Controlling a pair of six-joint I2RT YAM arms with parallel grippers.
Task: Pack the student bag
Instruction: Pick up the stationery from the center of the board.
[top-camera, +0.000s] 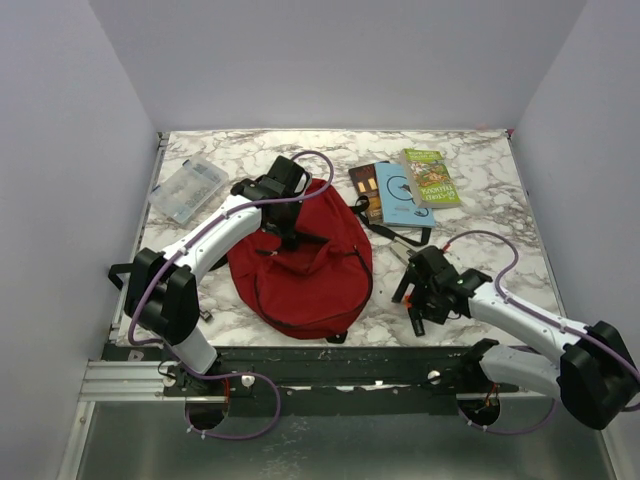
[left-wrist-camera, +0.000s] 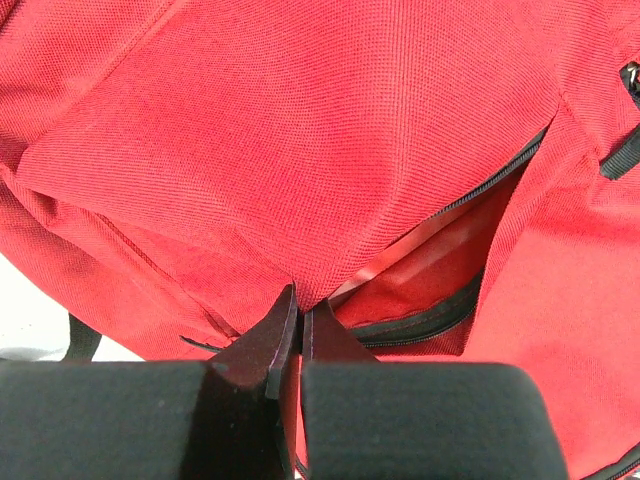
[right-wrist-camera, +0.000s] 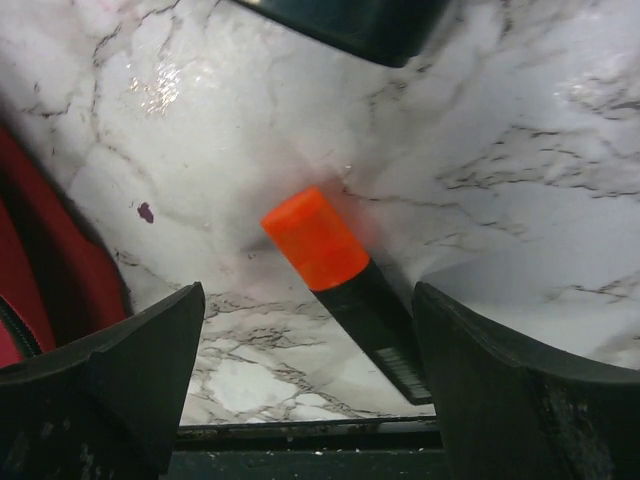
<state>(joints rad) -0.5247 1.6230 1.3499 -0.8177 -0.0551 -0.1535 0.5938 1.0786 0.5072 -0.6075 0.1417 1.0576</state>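
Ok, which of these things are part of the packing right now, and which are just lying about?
In play:
- student bag, its red fabric pinched in the shut left hand
- orange-capped marker, on the table under the open right hand

Lying about for now:
- clear plastic case
- three books

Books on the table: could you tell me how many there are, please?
3, grouped right of the student bag: a dark book leftmost, a light blue book in the middle, a green book rightmost. Others may be hidden underneath.
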